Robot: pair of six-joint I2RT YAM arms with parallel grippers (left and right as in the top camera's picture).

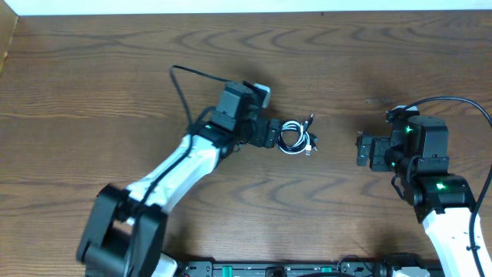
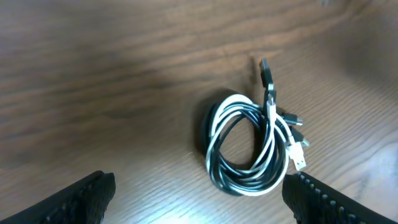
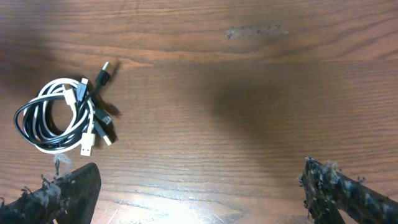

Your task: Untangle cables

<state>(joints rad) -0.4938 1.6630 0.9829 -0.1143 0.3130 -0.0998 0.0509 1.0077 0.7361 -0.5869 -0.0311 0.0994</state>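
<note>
- Your cables (image 1: 296, 138), white and black, lie coiled together on the worktop (image 1: 115, 77).
- Your left jaws stand wide, empty, just beside them.
- Your right jaws stand wide, well apart from them.

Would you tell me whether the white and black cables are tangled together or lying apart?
Tangled together: the white cable and black cable lie wound into one shared coil on the table, plugs bunched at one side.
</note>
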